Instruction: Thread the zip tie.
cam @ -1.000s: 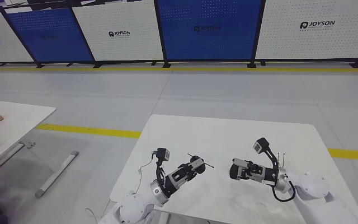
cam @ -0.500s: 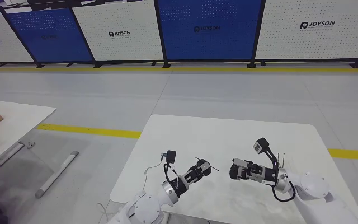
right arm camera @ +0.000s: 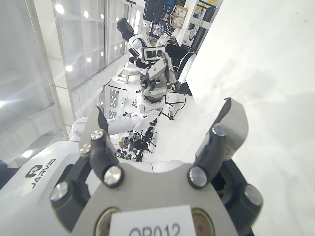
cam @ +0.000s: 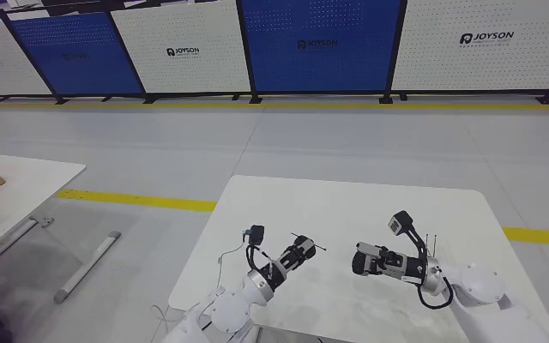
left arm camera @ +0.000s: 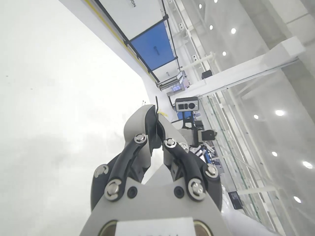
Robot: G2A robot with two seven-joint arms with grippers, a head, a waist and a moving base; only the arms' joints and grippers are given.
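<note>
Robot lab — pegboard partitions, floor tape.

Beyond my flat white worktop, a yellow floor line crosses the grey floor; blue and white perforated panels stand far.

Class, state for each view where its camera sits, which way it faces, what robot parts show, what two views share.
Top view: overhead, looking down at the white table; left arm and right arm show.
Left wrist view: behind the left tool, shut on the thin black plastic zip tie, facing the right arm.
Right wrist view: behind the open right tool, facing the left arm.
Shared: top and left wrist views show the zip tie.
</note>
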